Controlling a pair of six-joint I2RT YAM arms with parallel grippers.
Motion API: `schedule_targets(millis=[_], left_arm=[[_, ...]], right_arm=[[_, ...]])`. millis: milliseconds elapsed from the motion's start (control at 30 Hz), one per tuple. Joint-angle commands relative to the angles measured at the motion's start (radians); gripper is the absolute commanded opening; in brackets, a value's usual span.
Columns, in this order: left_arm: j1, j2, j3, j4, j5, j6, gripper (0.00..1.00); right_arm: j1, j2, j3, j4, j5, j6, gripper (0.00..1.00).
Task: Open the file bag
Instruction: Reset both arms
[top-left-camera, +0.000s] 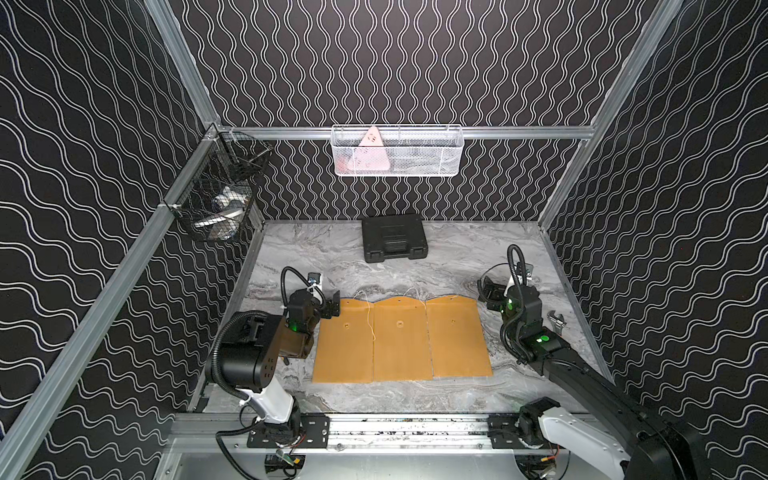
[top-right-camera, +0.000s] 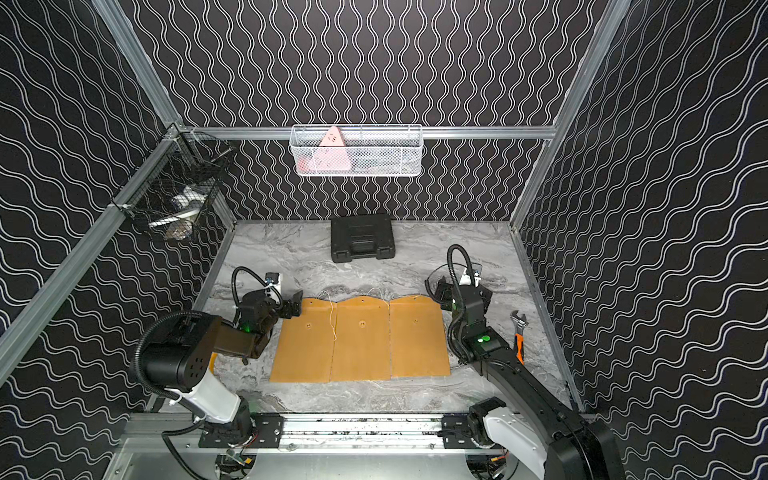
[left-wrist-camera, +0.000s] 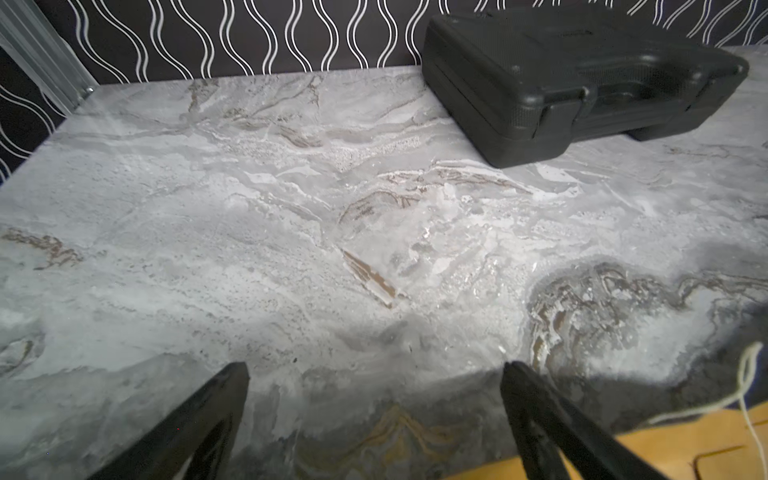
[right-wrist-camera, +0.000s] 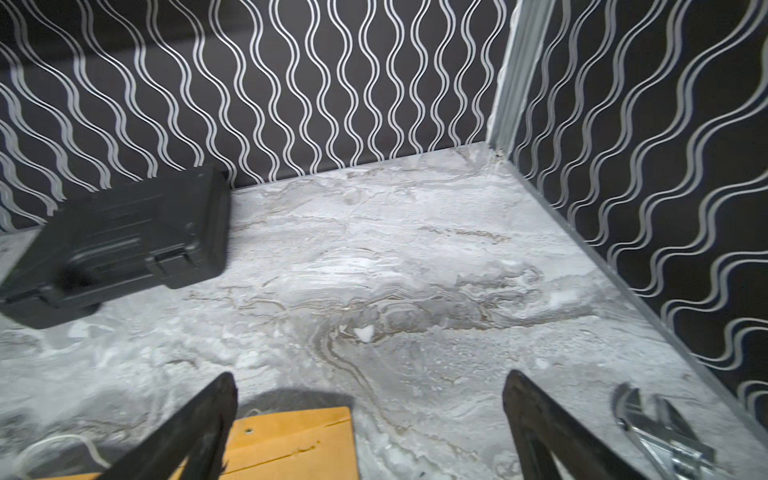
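On the marble table, three tan file bags lay flat side by side, edges touching: left bag, mid bag, right bag, with curved flap ends toward the back wall.

The task looked barely begun, by my read. Nothing was lifted, and no flap stood up in both top views. Whether the flaps were folded shut or already laid back, I couldn't tell at this res. The white string of the left bag trailed loose down the seam btw left & mid bag, not wound on a button, so that tie looked undone. Thin string loops also lay on the table just past the flap ends of the mid & right bags.

The left tool sat just beside the far outer corner of the left bag, spread wide, nothing in it. The left wrist view showed bare table btw its fingertips, w/ bag corner and string off to one side. The right tool hovered just past the far outer corner of the right bag, likewise wide apart & empty. In the right wrist view that corner showed btw its fingers, not gripped.

Left to do, as I judge: settle on a bag, pinch its flap edge, prob. pin the body w/ the other tool, fold the flap back, part the mouth. The black case at the back and the wrench by the right arm played no part.
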Motion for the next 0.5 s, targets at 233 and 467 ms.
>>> schedule_targets(millis=[233, 467], left_arm=[[0.0, 0.003, -0.003, 0.054, -0.002, 0.027, 0.99], [0.0, 0.004, -0.003, 0.055, -0.002, 0.028, 0.99]], right_arm=[[-0.036, 0.16, -0.136, 0.443, 0.064, -0.14, 1.0], [-0.085, 0.347, -0.143, 0.6, 0.025, -0.128, 1.0]])
